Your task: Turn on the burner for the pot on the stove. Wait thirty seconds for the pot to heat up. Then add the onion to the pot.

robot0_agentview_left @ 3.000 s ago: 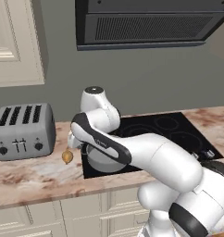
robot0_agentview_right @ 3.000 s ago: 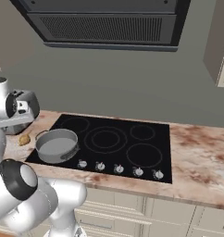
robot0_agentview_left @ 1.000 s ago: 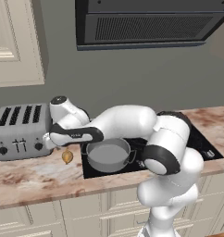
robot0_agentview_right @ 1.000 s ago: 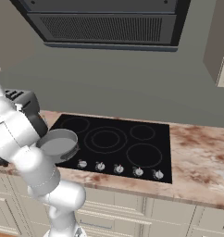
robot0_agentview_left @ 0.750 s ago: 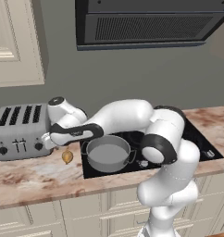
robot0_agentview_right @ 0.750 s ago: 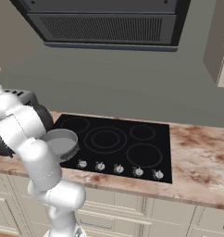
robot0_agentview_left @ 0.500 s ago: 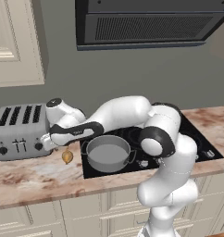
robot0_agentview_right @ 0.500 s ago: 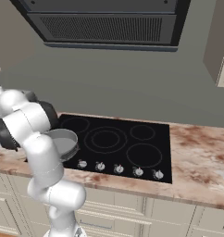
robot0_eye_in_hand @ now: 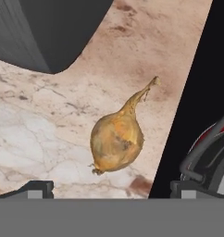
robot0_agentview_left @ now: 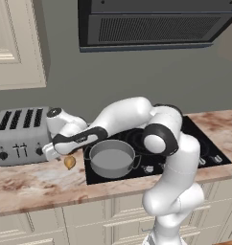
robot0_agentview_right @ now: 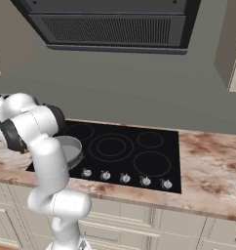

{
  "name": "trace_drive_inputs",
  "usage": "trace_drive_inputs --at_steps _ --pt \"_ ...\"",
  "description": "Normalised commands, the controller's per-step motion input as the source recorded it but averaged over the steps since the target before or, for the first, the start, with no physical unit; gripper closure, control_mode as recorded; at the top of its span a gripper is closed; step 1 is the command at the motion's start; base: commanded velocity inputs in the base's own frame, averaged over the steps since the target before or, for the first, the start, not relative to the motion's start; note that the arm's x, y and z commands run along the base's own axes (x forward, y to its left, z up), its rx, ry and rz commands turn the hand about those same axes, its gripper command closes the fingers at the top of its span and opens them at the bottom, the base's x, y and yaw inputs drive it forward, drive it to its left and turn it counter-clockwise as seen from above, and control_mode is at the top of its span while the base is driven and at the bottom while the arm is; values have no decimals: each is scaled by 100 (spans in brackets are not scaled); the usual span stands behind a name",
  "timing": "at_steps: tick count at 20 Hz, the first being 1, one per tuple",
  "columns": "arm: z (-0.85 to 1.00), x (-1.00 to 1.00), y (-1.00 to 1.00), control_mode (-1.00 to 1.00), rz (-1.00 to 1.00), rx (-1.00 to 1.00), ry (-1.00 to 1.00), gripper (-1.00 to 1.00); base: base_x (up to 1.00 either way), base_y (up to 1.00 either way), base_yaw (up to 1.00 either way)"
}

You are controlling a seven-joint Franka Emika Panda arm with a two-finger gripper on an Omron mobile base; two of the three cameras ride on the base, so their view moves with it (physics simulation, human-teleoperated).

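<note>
1. The onion (robot0_eye_in_hand: 117,139) lies on the counter between toaster (robot0_agentview_left: 19,134) and stove (robot0_agentview_left: 194,143) edge, just beside the pot (robot0_agentview_left: 111,160).
2. Gripper (robot0_eye_in_hand: 111,187) hovers above, jaws wide open, empty.
3. Descend centred on the bulb, not its stem, before closing.

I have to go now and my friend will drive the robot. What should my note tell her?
Gripper: open, holding nothing, poised right over the small yellow-brown onion.
Onion: lying on the marble counter between the silver toaster and the black glass stove.
Wide grey metal pot: on the stove's front corner burner, no onion in it.
Left: close on the onion, lift it, drop it in the pot.
</note>
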Motion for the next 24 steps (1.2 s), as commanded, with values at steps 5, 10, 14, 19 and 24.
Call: trace_drive_inputs --at_steps 5,10,14,19,24 --pt "-17 7 0 -100 0 0 0 -100 0 0 0" --pt "-11 6 0 -100 0 0 0 -100 0 0 0" --pt "-7 1 -1 -100 0 0 0 -100 0 0 0" --pt "-2 0 -4 -100 0 0 0 -100 0 0 0" --pt "0 0 0 -100 0 0 0 -100 0 0 0"
